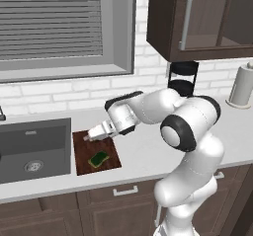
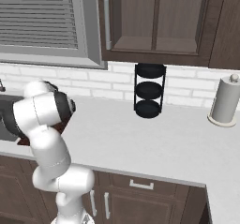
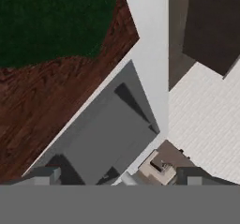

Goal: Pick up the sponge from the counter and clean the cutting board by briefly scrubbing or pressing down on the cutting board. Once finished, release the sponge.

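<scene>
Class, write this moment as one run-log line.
hand: open, above board | sponge: released, lying on cutting board | board: on counter beside sink

cutting board (image 1: 83,153) on counter (image 1: 143,151)

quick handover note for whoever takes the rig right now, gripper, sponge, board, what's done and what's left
Gripper: open, holding nothing, above the far end of the cutting board.
Sponge: lying free on the cutting board, near its front right part, green side up.
Cutting board: flat on the counter, just right of the sink.
Done: sponge is on the board and released. Whether scrubbing took place cannot be told from this moment.
Left: probably just pull the arm back clear of the board.
</scene>
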